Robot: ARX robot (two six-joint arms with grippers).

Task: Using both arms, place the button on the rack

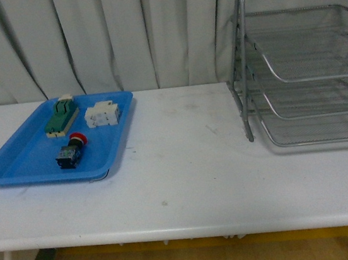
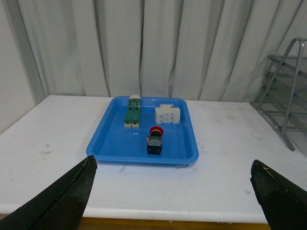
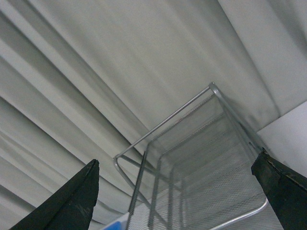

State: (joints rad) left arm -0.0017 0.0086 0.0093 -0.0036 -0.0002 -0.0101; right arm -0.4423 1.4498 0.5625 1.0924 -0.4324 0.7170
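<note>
Button (image 1: 71, 152) lying in blue tray (image 1: 13, 168) on tabletop (image 1: 185, 166), well apart from rack (image 1: 305, 57); left tool (image 2: 172, 163), right tool (image 3: 176, 159) both hanging released.

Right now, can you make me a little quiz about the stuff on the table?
1. True or false: the red button already sits on the wire rack.
2. How many parts lie in the blue tray? A) two B) three C) five
3. Fill in: the tray and the rack both stand on a white ____.

Key: 1 false, it lies in the tray; 2 B; 3 table.
</note>
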